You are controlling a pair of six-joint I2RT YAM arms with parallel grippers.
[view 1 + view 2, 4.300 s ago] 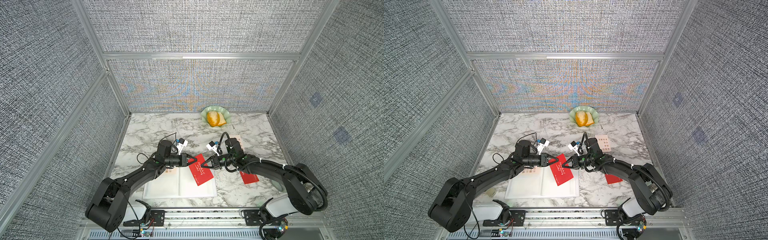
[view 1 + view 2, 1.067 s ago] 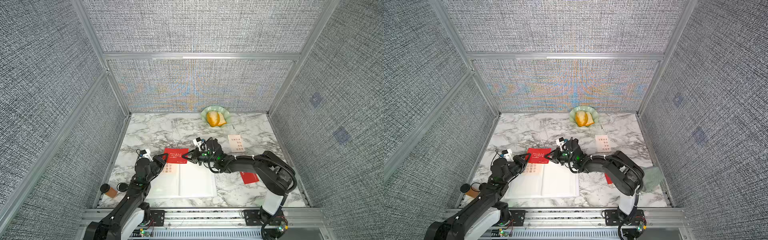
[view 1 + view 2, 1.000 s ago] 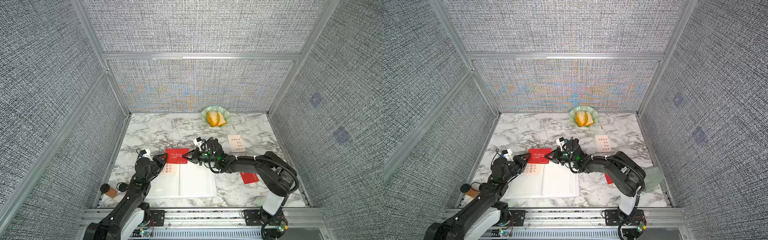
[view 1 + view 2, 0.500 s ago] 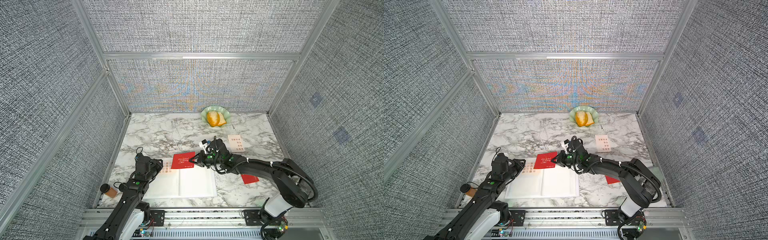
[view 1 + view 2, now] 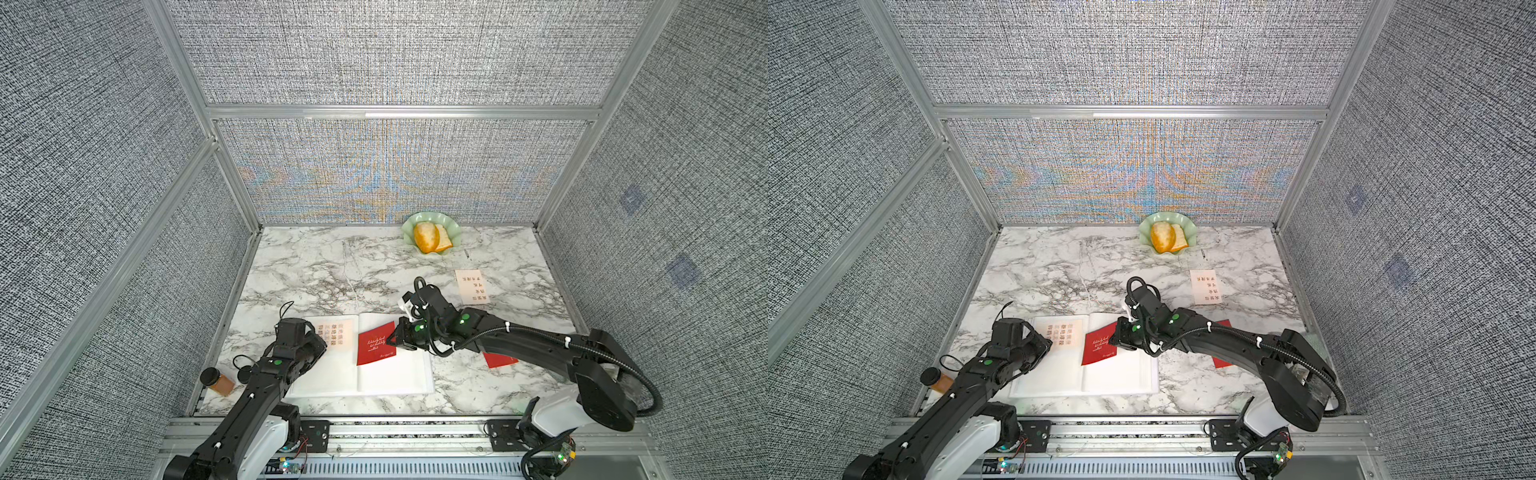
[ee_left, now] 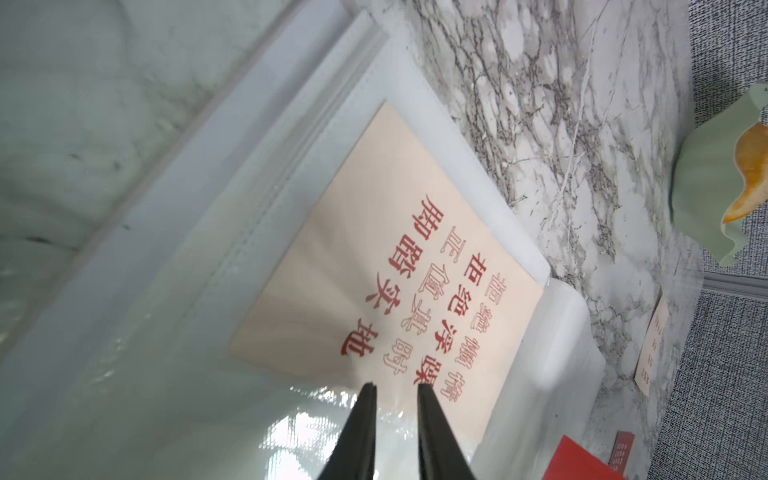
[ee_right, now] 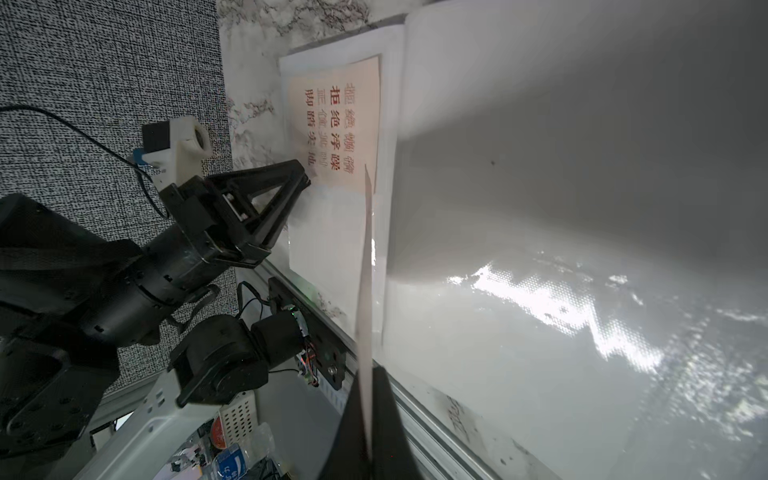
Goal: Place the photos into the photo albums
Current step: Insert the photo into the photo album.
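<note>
Inserting step: the right fingers (image 5: 398,336) pinched the red photo (image 5: 376,350), tilted over the open album (image 5: 395,376). The left fingers (image 6: 361,428) stood slightly apart, empty, above the sleeved cream photo (image 6: 374,257). Next probably needs a pocket lifted open.

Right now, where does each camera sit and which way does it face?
Both top views: above the robot's base, looking down at the album; both arms show.
Left wrist: on its arm, facing the cream photo; left gripper shows.
Right wrist: on its arm, facing the left arm; right gripper grips the red photo.
All share the cream photo.
</note>
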